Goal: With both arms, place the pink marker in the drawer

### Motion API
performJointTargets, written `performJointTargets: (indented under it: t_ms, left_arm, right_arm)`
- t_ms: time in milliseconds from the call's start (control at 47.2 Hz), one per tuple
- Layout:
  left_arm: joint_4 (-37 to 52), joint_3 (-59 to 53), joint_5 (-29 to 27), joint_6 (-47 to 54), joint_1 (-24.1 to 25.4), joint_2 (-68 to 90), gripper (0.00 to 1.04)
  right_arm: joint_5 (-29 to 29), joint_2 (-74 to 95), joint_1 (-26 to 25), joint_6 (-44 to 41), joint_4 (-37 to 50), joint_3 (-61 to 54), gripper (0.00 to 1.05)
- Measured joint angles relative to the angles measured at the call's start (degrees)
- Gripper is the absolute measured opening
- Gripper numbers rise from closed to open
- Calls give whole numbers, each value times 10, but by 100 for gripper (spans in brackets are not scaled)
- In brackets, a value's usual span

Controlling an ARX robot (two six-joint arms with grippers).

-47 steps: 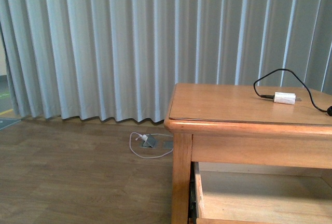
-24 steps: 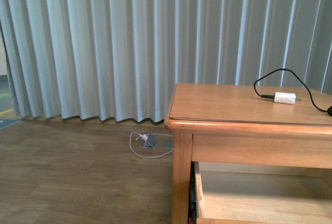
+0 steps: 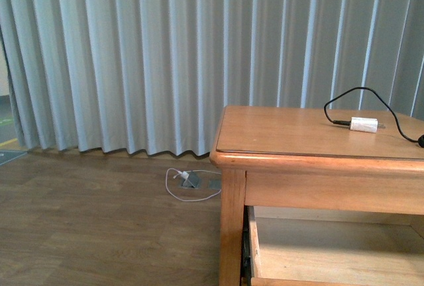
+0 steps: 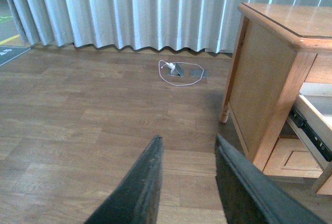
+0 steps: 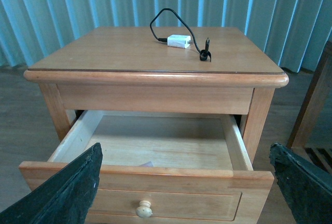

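Honey-coloured wood fills the front view from 3 to 5 o'clock: the table [image 3: 265, 134] stands there, with the drawer [image 3: 318, 246] pulled out at 5 o'clock and showing its pale inside. A white plug adapter [image 3: 363, 125] lies on the tabletop at 3 o'clock, and its black cable [image 3: 358, 89] loops above it. Grey curtains [image 3: 132, 54] hang behind. Near 6 o'clock a white cord [image 3: 173, 190] curls on the wooden floor [image 3: 79, 220] beside a floor socket [image 3: 197, 181]. Neither arm shows here. Nothing has shifted from the frames a second and half a second ago.

In the left wrist view, the left gripper [image 4: 188, 141] hangs above bare floor beside the table's side panel. Its black fingers [image 4: 142, 182] are spread, with nothing between them.

In the right wrist view, the right gripper [image 5: 185, 151] faces the open drawer, its fingers [image 5: 72, 187] parted very wide and holding nothing. The pale knob [image 5: 144, 211] sits low on the drawer front. Inside, a small pale sliver [image 5: 147, 164] peeks just over the front's inner edge; I cannot tell whether it is the pink marker. The marker cannot be made out with certainty in any view.
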Motion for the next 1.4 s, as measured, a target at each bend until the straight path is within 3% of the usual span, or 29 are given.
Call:
performJointTargets:
  t_ms: [64, 169, 233, 296, 487, 847, 1101, 1397]
  left_arm:
    - [0, 0, 0, 0, 0, 0, 53]
    - [0, 0, 0, 0, 0, 0, 73]
    - [0, 0, 0, 0, 0, 0, 90]
    - [0, 0, 0, 1, 0, 0, 101]
    - [0, 0, 0, 0, 0, 0, 99]
    - [0, 0, 0, 0, 0, 0, 99]
    - [0, 0, 0, 0, 0, 0, 99]
    - [0, 0, 0, 0, 0, 0, 99]
  right_arm:
    - [0, 2, 0, -1, -4, 1, 96]
    - [2, 53, 21, -26, -142, 42, 96]
    - [-8, 94, 35, -50, -189, 50, 96]
    - [-18, 150, 46, -71, -205, 59, 96]
    - [3, 354, 91, -87, -111, 85, 96]
    - [81, 630, 158, -28, 50, 146, 96]
    - [147, 778, 172, -2, 199, 186, 96]
    - [164, 874, 175, 15, 293, 236, 96]
